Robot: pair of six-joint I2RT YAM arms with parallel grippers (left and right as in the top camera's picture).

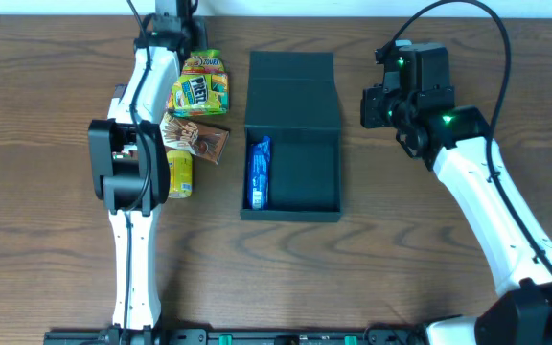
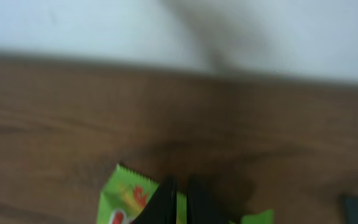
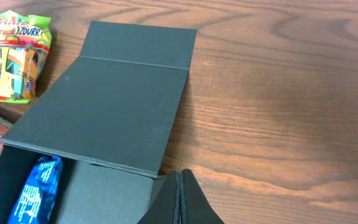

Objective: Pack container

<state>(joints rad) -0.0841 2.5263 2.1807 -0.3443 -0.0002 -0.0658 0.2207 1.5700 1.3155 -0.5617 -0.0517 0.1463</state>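
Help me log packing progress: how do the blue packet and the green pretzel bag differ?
The blue packet lies inside the container; the green pretzel bag lies on the table outside it. The blue packet is slim, the green pretzel bag broader. Both are snack packs.

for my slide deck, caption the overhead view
Open teal container with one blue snack pack inside; left gripper above a green snack pack beside it, right gripper shut on the other side.

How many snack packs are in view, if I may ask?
5: blue pack inside the container; green bag, yellow-blue pack, brown pack and yellow pack left of it, where the left arm may hide more.
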